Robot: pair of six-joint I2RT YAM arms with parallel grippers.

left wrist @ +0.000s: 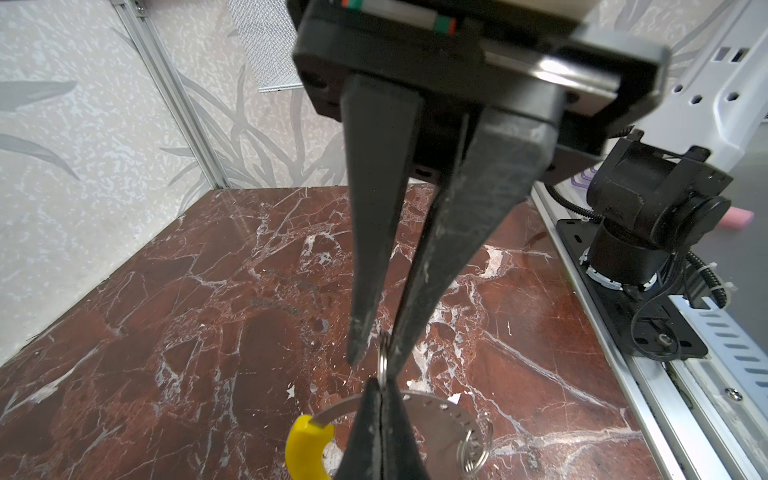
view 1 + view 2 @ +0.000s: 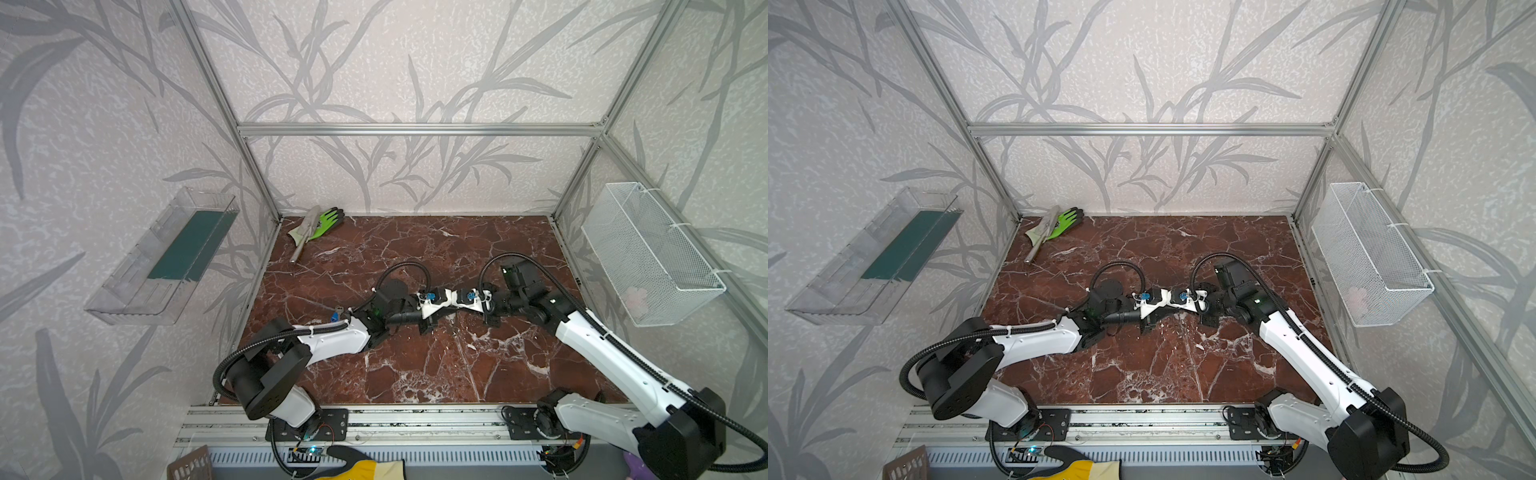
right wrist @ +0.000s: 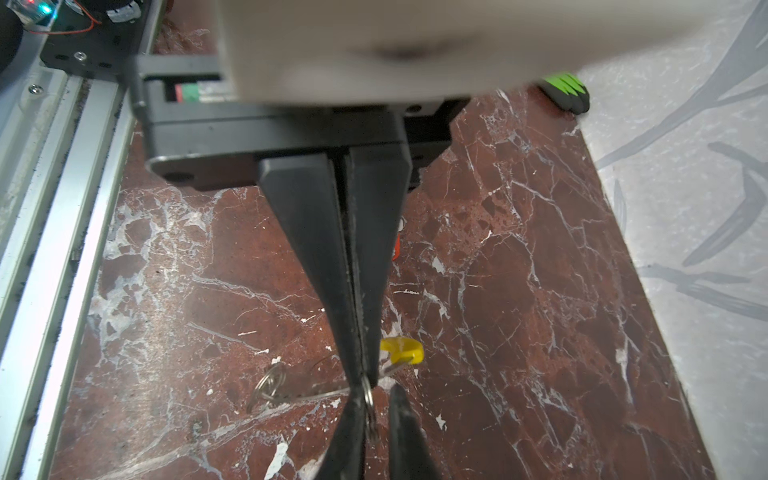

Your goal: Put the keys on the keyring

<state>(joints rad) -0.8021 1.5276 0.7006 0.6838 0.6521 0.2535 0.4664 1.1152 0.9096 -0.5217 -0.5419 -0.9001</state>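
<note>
A small ring [image 1: 382, 353] is clamped edge-on by the closed left gripper [image 1: 376, 359], with the right gripper [image 3: 360, 376] slightly open around it. The yellow arc [image 1: 307, 444] of the keyring [image 1: 436, 411] is turned far.

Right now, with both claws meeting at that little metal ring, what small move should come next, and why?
Probably the right claw backs off: the left claw pinches the small ring, and the blue key lies unthreaded on the table.

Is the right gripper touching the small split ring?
Touching. The left wrist view shows the small split ring against one tip of the right gripper.
</note>
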